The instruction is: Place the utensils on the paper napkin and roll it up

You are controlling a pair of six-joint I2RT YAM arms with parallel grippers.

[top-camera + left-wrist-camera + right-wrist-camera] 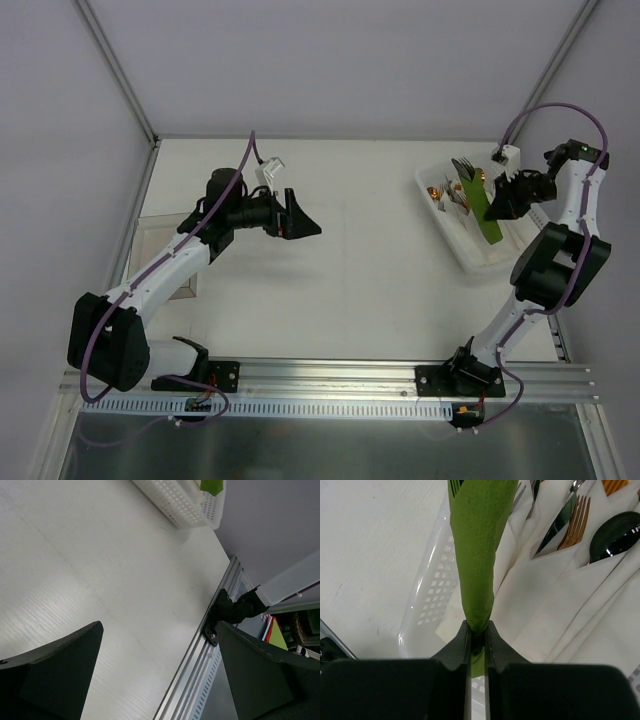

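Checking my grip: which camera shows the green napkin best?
Right wrist: the napkin runs down the middle of the frame, pinched in the right gripper. Top shows it small over the basket; left wrist only a green corner.

Green napkin, all rolled up
The paper napkin [477, 545] is a slim green tube, tilted over the white basket [427, 595]. The right gripper [477, 630] pinches its near end. Dark tips of the utensils [455, 485] poke out the far end.

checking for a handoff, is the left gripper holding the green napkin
No, the left gripper stands open with only table between its fingers; the rolled napkin is pinched in the right gripper.
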